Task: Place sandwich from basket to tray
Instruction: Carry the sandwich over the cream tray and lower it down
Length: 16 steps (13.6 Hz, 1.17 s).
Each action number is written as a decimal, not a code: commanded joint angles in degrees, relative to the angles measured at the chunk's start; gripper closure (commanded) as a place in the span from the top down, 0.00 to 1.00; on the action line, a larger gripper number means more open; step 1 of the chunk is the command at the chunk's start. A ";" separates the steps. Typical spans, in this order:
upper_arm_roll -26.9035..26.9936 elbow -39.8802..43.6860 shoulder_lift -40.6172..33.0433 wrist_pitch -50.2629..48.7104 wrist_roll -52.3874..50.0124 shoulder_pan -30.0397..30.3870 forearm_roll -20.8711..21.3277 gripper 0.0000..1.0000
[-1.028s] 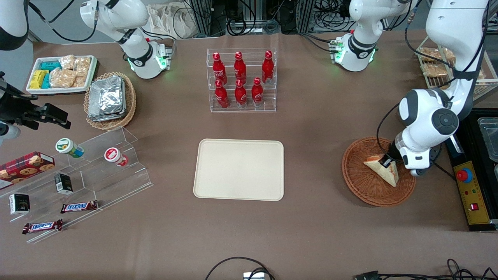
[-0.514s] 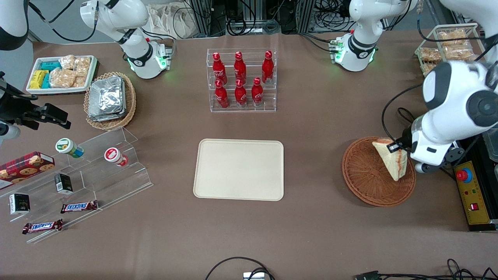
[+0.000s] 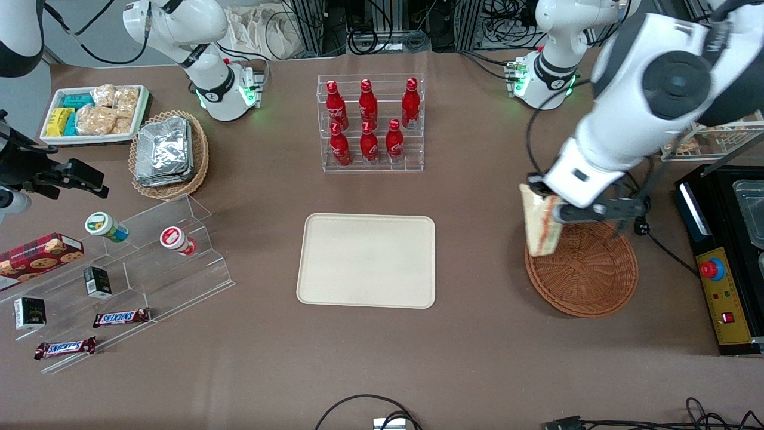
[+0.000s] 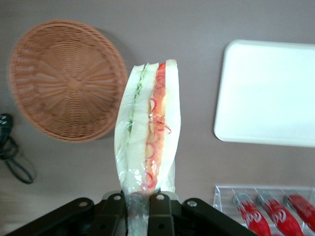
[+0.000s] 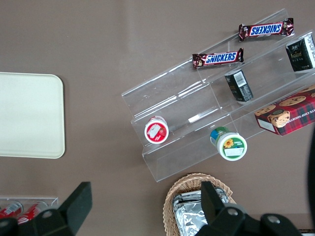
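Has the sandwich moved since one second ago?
Yes. The end effector lifted the sandwich out of the basket, now above its rim nearest the tray.

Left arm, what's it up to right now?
The left arm's gripper is shut on the sandwich, holding it in the air over the edge of the reddish-brown basket, which is now empty. The cream tray at the table's centre has nothing on it yet.
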 commanded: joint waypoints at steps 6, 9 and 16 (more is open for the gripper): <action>-1.41 1.51 16.24 13.63 -23.53 -18.69 17.07 0.00; -1.14 0.90 22.05 18.97 -27.59 -21.16 21.50 0.00; 0.70 -3.14 29.18 29.35 -33.30 -21.09 29.49 0.00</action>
